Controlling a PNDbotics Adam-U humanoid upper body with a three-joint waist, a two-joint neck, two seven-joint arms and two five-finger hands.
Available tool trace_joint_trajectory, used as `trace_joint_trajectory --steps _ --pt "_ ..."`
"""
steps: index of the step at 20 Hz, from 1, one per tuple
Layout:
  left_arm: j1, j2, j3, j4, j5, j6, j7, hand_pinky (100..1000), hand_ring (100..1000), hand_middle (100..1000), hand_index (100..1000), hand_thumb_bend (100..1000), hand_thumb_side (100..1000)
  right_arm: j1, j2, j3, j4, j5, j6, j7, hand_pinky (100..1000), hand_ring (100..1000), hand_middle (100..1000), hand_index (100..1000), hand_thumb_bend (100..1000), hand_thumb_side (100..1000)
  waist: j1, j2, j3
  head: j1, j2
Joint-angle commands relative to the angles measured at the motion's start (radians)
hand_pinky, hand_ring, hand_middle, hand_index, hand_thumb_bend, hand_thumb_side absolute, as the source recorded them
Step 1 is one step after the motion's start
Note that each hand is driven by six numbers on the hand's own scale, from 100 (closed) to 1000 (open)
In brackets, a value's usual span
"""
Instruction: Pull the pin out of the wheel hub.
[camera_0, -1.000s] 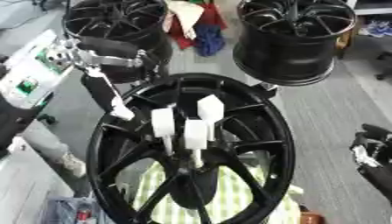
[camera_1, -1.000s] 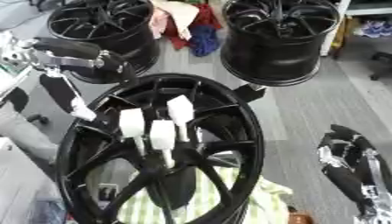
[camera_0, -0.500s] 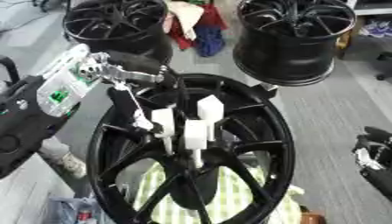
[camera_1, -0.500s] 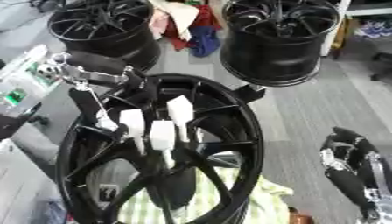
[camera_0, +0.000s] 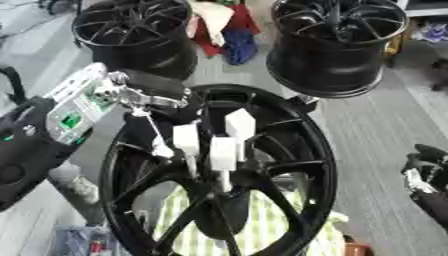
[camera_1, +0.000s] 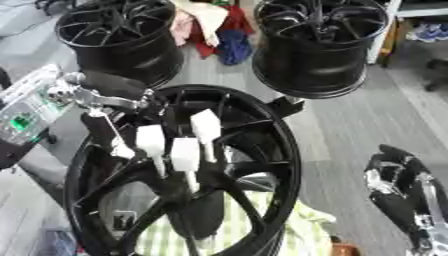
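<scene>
White pins (camera_0: 222, 154): three; black hubs (camera_0: 302, 150): three.

My left hand (camera_0: 144, 102) reaches in from the left, wrist raised, fingers (camera_0: 160, 145) stretched down and right. My right hand (camera_1: 398, 192) idles at the near right edge, fingers relaxed, holding nothing.

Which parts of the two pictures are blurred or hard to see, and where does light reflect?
Left eye view: the left hand is soft with blur, its fingers hard to tell apart; the three white pins stand out bright against the black wheel hub. Right eye view: pale sheen lies on the wheel rim, and the right hand at the lower right is dark, with small bright glints.
</scene>
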Motion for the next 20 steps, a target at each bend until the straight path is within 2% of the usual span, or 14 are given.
trace_joint_trajectory --steps 1,5,9,12,16,20 --pt "-0.009 0.019 -0.006 -0.005 -0.005 -0.148 -0.134 480 603 698 779 266 241 -0.008 -0.022 -0.005 -0.011 -0.004 -0.003 0.001 688 588 653 789 100 258 -0.004 -0.009 0.001 -0.001 0.005" --pt "-0.011 0.017 -0.006 -0.005 -0.001 -0.154 -0.134 393 512 599 720 100 179 -0.008 -0.023 -0.003 -0.011 -0.005 -0.003 0.002 688 588 653 789 100 259 -0.005 -0.009 0.002 0.000 0.005" --pt "-0.015 0.024 0.007 -0.013 0.017 -0.154 -0.134 289 417 521 657 100 160 -0.008 -0.023 -0.004 -0.011 -0.005 -0.002 0.001 688 588 654 789 100 259 -0.006 -0.010 0.003 -0.001 0.005" --pt "-0.030 0.037 0.030 -0.036 0.047 -0.149 -0.134 257 392 499 638 100 172 -0.008 -0.022 -0.004 -0.010 -0.005 -0.002 0.001 688 588 653 789 100 260 -0.006 -0.011 0.004 -0.001 0.005" --pt "-0.071 0.080 0.095 -0.098 0.112 -0.125 -0.134 246 386 496 636 100 172 -0.006 -0.022 -0.005 -0.009 -0.004 -0.002 0.001 688 588 653 789 100 261 -0.006 -0.013 0.007 0.000 0.005" --pt "-0.082 0.166 0.202 -0.170 0.188 -0.081 -0.134 249 389 493 640 100 165 -0.003 -0.022 -0.009 -0.007 -0.003 -0.002 -0.003 688 588 653 789 100 261 -0.004 -0.016 0.015 -0.006 0.005"
